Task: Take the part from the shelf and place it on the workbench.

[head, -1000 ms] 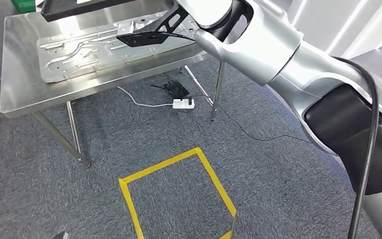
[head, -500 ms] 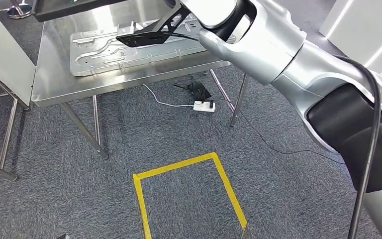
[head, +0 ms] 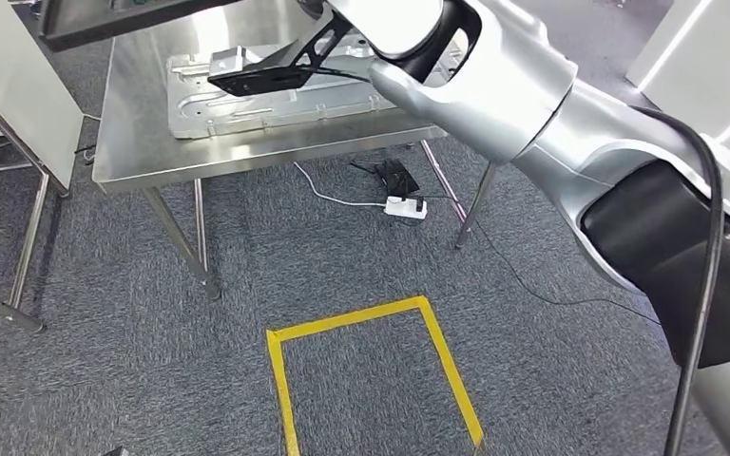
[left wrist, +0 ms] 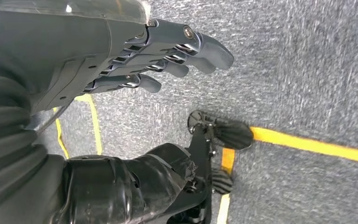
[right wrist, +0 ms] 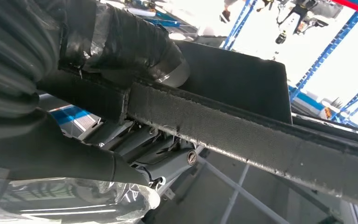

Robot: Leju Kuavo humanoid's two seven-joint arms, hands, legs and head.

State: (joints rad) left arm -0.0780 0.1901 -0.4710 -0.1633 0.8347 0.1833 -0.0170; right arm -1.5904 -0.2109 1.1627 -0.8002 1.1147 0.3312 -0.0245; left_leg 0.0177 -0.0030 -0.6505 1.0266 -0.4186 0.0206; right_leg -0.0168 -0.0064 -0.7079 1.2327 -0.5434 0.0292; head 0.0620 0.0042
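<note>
Part, a flat dark panel with a rough black edge, sits clamped in the right hand: the wrist view shows the thick thumb pressed on its upper face and the darker fingers curled beneath it. In the head view the same panel shows as a dark slab along the top of the picture, held in the air above the far left corner of the table, not resting on it. Nearest the robot, the left hand hangs over grey carpet with its fingers loosely apart and nothing in them. A square of yellow tape marks the floor in front of the table's near edge. Beyond it, under the table toward its right legs, lies a white power strip with a white cable trailing from it. On the steel top, a large stamped metal sheet covers most of the surface. The right arm reaches across the table's right side, a black bracket jutting from its wrist above the sheet.
</note>
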